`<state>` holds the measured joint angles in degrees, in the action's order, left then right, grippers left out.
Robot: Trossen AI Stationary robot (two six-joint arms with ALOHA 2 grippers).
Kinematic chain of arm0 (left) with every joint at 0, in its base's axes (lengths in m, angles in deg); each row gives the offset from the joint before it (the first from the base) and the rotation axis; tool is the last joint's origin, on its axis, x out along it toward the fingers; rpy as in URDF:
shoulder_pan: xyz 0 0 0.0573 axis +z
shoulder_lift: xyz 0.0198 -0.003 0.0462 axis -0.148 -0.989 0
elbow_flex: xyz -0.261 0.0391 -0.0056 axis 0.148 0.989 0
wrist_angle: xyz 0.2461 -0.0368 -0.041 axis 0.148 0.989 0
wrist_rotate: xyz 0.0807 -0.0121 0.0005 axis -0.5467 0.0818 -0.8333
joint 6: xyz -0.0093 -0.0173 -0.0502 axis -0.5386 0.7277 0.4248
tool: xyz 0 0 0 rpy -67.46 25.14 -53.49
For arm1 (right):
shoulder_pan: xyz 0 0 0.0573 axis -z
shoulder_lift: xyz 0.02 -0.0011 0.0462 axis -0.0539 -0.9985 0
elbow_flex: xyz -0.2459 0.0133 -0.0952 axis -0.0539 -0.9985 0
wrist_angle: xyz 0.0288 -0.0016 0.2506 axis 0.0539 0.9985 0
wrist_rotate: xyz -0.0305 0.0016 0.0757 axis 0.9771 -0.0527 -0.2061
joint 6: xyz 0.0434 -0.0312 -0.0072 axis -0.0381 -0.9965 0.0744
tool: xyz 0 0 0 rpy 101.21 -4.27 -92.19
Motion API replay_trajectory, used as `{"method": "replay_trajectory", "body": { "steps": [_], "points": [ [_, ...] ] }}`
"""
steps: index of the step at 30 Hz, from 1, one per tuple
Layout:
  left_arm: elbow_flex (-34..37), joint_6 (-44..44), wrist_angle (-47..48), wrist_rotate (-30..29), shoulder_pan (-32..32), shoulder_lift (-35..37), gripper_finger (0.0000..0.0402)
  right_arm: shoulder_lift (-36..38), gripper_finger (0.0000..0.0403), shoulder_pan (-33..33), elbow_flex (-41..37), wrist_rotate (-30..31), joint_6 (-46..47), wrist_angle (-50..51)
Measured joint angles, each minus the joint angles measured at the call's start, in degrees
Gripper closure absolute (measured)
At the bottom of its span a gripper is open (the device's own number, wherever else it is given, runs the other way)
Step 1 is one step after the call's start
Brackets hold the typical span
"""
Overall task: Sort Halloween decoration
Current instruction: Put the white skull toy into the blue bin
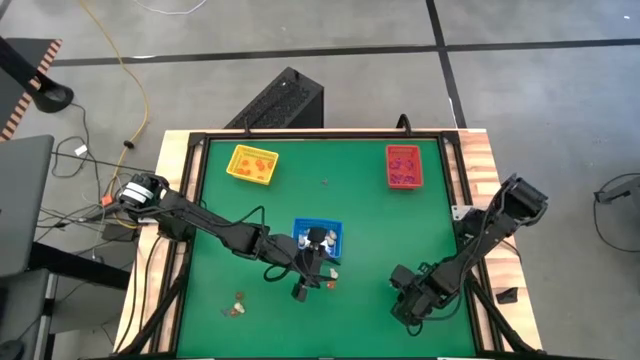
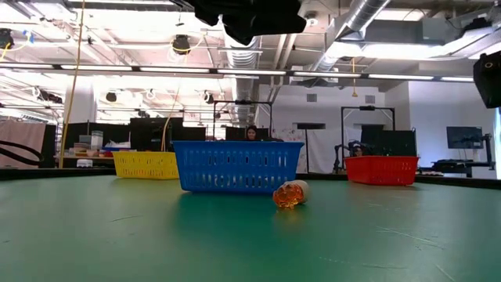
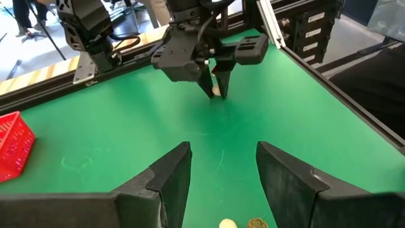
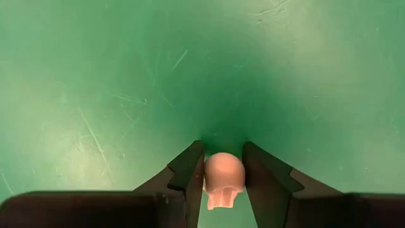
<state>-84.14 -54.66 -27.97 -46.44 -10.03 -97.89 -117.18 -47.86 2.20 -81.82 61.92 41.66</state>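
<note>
Skull trinket [image 4: 224, 178], half-hidden, pinched by right hand [image 4: 223, 170]; left hand [image 3: 223, 174] spread, empty.

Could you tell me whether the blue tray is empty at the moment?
No, the high view shows several whitish trinkets lying in the blue tray, with the left arm reaching beside it.

Green table [image 1: 330, 205] w/ black frame, pale wood edging. Yellow tray [image 1: 251, 165], red tray [image 1: 404, 166], blue tray [image 1: 318, 237], all w/ slotted mesh walls. Pale pinkish skull trinket [image 4: 223, 178] betw. dark jaws. Orange translucent trinket [image 2: 290, 193] beside blue tray.
</note>
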Motion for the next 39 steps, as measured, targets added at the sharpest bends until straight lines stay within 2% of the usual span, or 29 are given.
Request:
{"method": "replay_trajectory", "body": {
  "steps": [7, 10, 13, 17, 21, 24, 26, 30, 33, 36, 39],
  "points": [
    [0.02, 0.17, 0.19, 0.0, -0.02, 0.0, 0.0231, 1.13, 0.0288, -0.49, -0.14, 0.42, -1.22, 0.02],
    [0.02, 0.17, 0.49, -0.36, -0.02, 0.0, 0.0231, 3.57, 0.0284, -0.28, -0.35, 3.48, -2.84, -0.27],
    [0.02, 0.25, 1.84, -3.55, -0.03, 0.02, 0.0231, 6.63, 0.0275, 1.45, -0.26, 9.85, -6.76, -2.09],
    [0.02, 1.88, 6.24, -9.49, -0.07, 0.02, 0.0231, 8.47, 0.0276, 5.93, -0.31, 17.57, -18.71, -8.79],
    [0.02, 2.48, 9.33, -10.7, -0.01, 0.2, 0.0231, 9.12, 0.0281, 13.61, -0.18, 21.85, -37.47, -23.03],
    [0.02, 3.34, 9.63, -10.88, -0.07, 0.87, 0.0231, 7.68, 0.0282, 20.6, -0.17, 21.33, -51.08, -34.01],
    [0.04, 5.15, 12.43, -12.59, -0.24, 2.32, 0.0231, 7.36, 0.028, 25.01, -0.17, 20.21, -56.53, -37.72],
    [0.02, 14.3, 22.66, -19.17, -1.27, 6.32, 0.0231, 6.67, 0.0267, 32.22, -0.25, 13.45, -59.26, -38.93],
    [0.02, 19.59, 29.03, -24.89, -2.74, 7.9, 0.0231, 6.74, 0.025, 34.72, -0.25, 9.15, -61.09, -39.64],
    [0.02, 20.34, 30.95, -29.32, -3.79, 8.13, 0.0231, 6.73, 0.0233, 35.59, -0.22, 7.97, -61.68, -40.1],
    [0.04, 19.69, 30.95, -30.28, -4.04, 8.13, 0.0231, 6.74, 0.0217, 35.62, -0.22, 7.97, -61.79, -40.07]
  ]
}}
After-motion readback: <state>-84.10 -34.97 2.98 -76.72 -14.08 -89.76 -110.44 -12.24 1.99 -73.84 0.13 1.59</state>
